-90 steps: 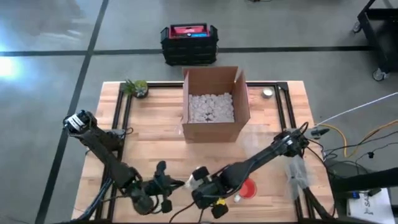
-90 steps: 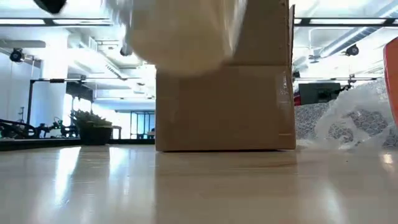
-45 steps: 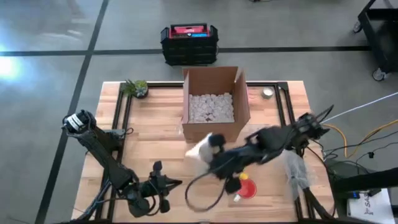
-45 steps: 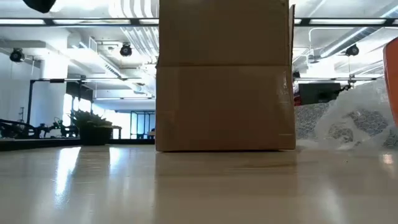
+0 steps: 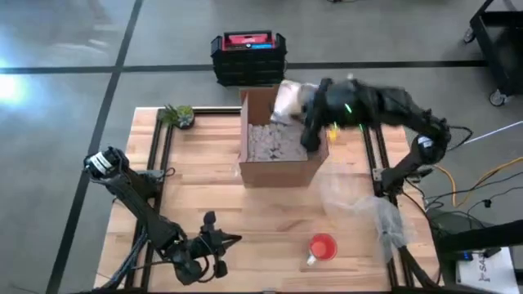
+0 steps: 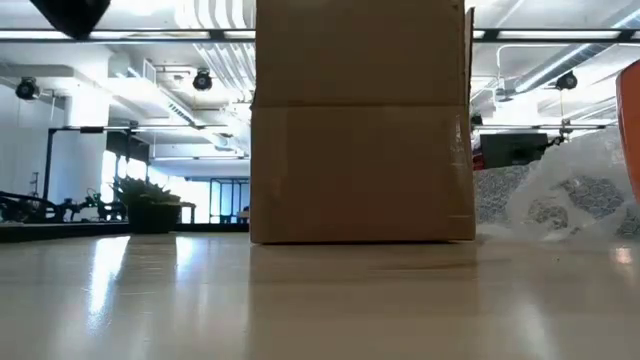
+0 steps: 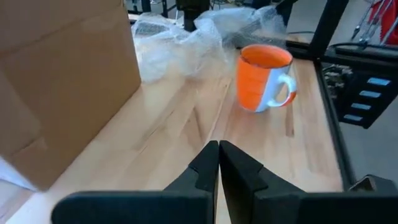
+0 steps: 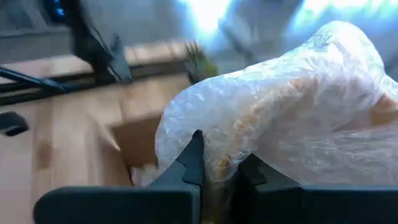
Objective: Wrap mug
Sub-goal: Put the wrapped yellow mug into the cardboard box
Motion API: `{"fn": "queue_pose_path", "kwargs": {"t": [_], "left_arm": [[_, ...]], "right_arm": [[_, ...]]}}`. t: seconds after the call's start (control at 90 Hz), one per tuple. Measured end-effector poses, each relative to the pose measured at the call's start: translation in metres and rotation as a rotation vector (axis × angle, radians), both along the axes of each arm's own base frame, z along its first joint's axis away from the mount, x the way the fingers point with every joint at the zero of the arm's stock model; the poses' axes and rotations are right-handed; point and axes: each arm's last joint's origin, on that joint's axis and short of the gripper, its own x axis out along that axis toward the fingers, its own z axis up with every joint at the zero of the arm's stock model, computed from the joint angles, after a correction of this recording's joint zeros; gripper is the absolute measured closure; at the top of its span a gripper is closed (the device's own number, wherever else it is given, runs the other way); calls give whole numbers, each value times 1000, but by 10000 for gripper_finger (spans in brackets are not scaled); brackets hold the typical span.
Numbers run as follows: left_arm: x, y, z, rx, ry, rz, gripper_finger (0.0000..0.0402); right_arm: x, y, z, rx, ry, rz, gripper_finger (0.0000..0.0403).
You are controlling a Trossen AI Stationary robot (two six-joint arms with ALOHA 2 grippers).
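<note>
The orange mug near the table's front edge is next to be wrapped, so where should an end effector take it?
Grip the orange mug by its rim and wall on the side away from the handle, coming from above: it stands upright, mouth open, with bare table around it.

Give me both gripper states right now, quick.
Left gripper: closed, empty, low at the table's near edge.
Right gripper: closed on the bubble-wrapped bundle, over the cardboard box.

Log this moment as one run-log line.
right claw: shut on bubble-wrapped bundle, over cardboard box | left claw: shut, empty, near table's front edge | orange mug: unwrapped, on table
</note>
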Motion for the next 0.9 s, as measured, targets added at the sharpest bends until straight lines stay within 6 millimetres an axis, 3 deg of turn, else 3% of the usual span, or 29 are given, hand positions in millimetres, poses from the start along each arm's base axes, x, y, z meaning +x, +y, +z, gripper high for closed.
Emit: {"fn": "queue_pose_path", "kwargs": {"t": [0.1, 0.278, 0.444, 0.6, 0.9], "left_arm": [[1, 0, -3, 5, 7, 0, 402], [2, 0, -3, -5, 19, -17, 402], [2, 0, -3, 1, 21, -19, 402], [2, 0, -3, 22, 27, -26, 402], [2, 0, -3, 27, 28, -26, 402]], "right_arm": [[17, -24, -31, 92, 75, -37, 390], [49, -51, -85, 194, 177, -62, 390], [72, -61, -126, 254, 255, -74, 390], [82, -71, -153, 272, 320, -113, 390], [96, -74, -205, 321, 437, -109, 389]]}}
